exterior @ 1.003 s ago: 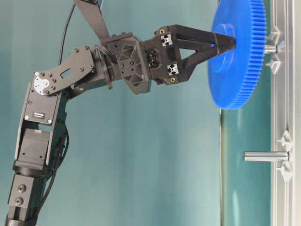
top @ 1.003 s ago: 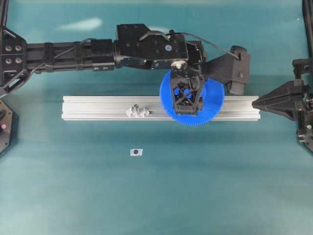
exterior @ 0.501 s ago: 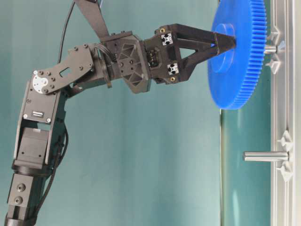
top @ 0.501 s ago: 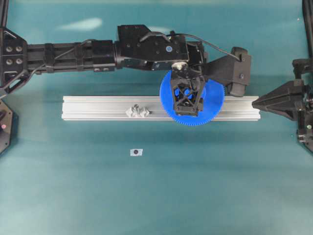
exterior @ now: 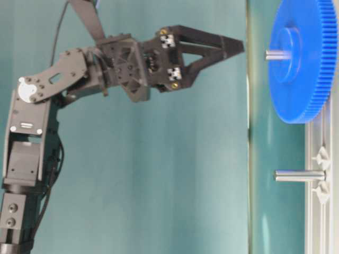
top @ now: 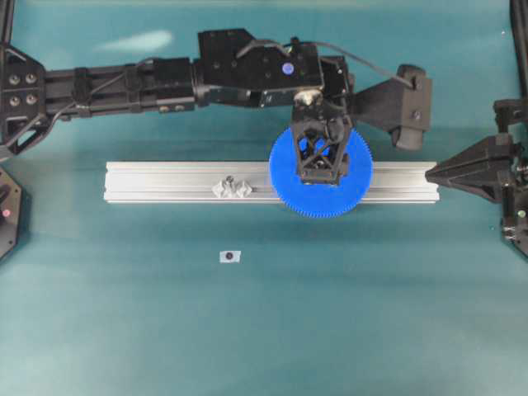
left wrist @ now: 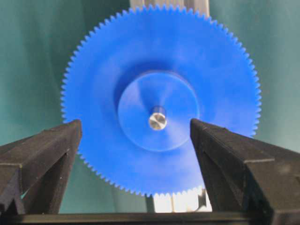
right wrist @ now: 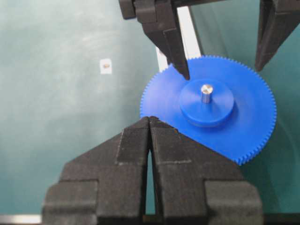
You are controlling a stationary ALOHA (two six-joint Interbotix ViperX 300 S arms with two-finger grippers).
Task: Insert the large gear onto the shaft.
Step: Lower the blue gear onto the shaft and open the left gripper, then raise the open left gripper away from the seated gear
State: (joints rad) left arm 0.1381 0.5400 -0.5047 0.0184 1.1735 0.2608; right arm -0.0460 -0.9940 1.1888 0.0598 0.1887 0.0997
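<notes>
Nearest, in the right wrist view, the right pincer (right wrist: 149, 140) rests with fingers pressed together, empty. Beyond it the gear (right wrist: 211, 112) lies flat on the rail (top: 165, 181), the shaft (right wrist: 206, 91) poking up through its hub. The left pincer (exterior: 233, 46) hangs above, spread wide, holding nothing. The gear looks light, rigid, smooth plastic; the raised hub seems the safest hold.

No text, brand or number can be read anywhere; a small white tag (top: 230, 256) on the tabletop (top: 264, 330) bears only a dark, illegible spot.
</notes>
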